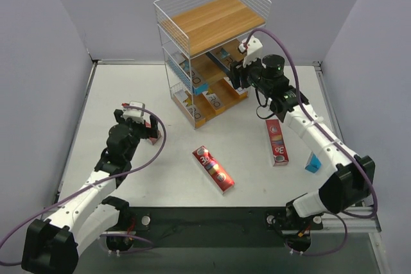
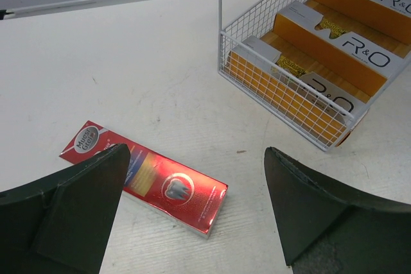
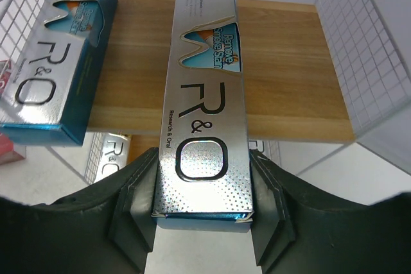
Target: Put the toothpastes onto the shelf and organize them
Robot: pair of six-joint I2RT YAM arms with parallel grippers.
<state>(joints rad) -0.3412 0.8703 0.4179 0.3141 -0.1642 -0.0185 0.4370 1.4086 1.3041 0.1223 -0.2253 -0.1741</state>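
Note:
My right gripper (image 3: 204, 203) is shut on the near end of a silver-and-teal "R&O" toothpaste (image 3: 205, 81). Its far part reaches over a wooden board (image 3: 292, 75) of the shelf (image 1: 212, 24), at the middle tier's centre. Another teal toothpaste (image 3: 58, 62) lies on that board to the left. Orange toothpastes (image 2: 334, 49) fill the bottom tier. My left gripper (image 2: 196, 222) hangs open low over the table, with a red toothpaste (image 2: 154, 181) lying flat between and beyond its fingers, untouched.
Red cartons (image 1: 277, 142) lie flat on the table at the centre (image 1: 214, 169) and under my right arm. A small teal carton (image 1: 313, 162) stands near the right edge. The shelf's white wire side (image 3: 366, 49) rises on the right of the held carton.

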